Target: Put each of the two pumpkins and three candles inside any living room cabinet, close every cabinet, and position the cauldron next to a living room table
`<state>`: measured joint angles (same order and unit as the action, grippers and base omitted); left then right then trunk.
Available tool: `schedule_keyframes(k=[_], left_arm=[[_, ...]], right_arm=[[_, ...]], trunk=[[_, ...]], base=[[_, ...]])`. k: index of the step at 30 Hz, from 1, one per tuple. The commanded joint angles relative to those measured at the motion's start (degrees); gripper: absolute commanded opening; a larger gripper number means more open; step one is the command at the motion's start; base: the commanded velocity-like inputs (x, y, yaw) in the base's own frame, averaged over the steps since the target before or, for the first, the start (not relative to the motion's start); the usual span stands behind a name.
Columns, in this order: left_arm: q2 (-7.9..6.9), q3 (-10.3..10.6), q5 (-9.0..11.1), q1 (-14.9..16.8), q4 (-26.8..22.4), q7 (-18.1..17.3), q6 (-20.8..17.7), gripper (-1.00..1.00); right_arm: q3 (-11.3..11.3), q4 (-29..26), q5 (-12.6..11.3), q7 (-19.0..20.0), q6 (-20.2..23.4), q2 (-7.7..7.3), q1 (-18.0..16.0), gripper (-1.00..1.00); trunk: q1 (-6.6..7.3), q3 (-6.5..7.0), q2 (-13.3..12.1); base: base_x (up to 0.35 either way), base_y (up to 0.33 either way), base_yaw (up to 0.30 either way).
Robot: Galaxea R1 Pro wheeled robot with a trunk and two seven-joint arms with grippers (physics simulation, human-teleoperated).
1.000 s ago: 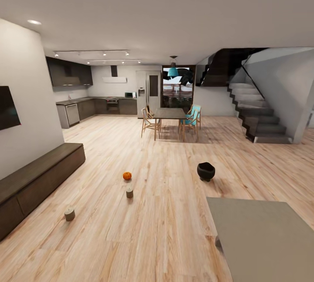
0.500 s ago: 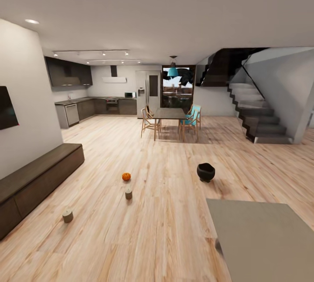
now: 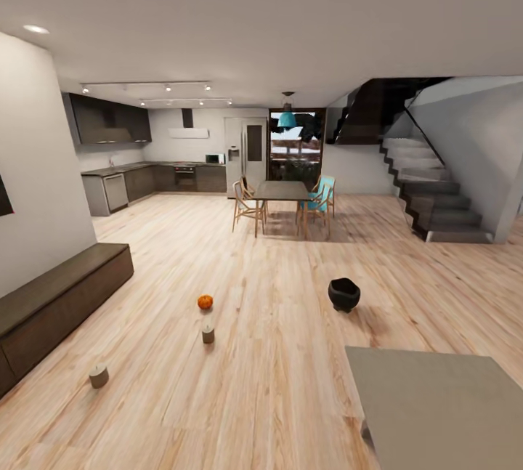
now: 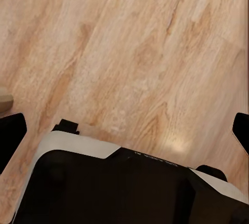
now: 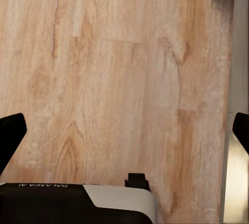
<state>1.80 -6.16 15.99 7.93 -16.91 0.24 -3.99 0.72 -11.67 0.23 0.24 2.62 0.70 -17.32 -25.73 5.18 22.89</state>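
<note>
A dining table (image 3: 282, 190) is standing on the wood floor (image 3: 276, 354) at the far end of the room, with wooden chairs (image 3: 245, 207) at one side and a turquoise chair (image 3: 320, 196) at the other; a teal pendant lamp (image 3: 288, 119) is hanging above it; a staircase (image 3: 428, 194) is rising along the right wall; kitchen counters (image 3: 138, 178) and a refrigerator (image 3: 245, 155) are lining the back wall.

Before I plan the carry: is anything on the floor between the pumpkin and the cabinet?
Nothing visible blocks it. Bare wood floor runs from the pumpkin to the cabinet by the wall. The two candles sit nearer the camera, off that line.
</note>
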Motion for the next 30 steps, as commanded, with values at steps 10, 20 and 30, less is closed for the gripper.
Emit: schedule_keyframes(k=[10,20,30], left_arm=[[0.05,-0.3,0.3,0.0,-0.1,0.0,-0.4,1.00],[0.05,-0.3,0.3,0.0,-0.1,0.0,-0.4,1.00],[0.05,-0.3,0.3,0.0,-0.1,0.0,-0.4,1.00]], right_arm=[[0.1,-0.1,0.0,0.0,0.3,0.00,0.0,1.00],[0.1,-0.1,0.0,0.0,0.3,-0.01,0.0,1.00],[0.1,-0.1,0.0,0.0,0.3,0.00,0.0,1.00]], trunk=[[-0.05,-0.02,0.0],[-0.05,-0.02,0.0],[-0.05,-0.02,0.0]], base=[[0.327,-0.077,0.000],[0.171,-0.024,0.000],[0.064,0.011,0.000]])
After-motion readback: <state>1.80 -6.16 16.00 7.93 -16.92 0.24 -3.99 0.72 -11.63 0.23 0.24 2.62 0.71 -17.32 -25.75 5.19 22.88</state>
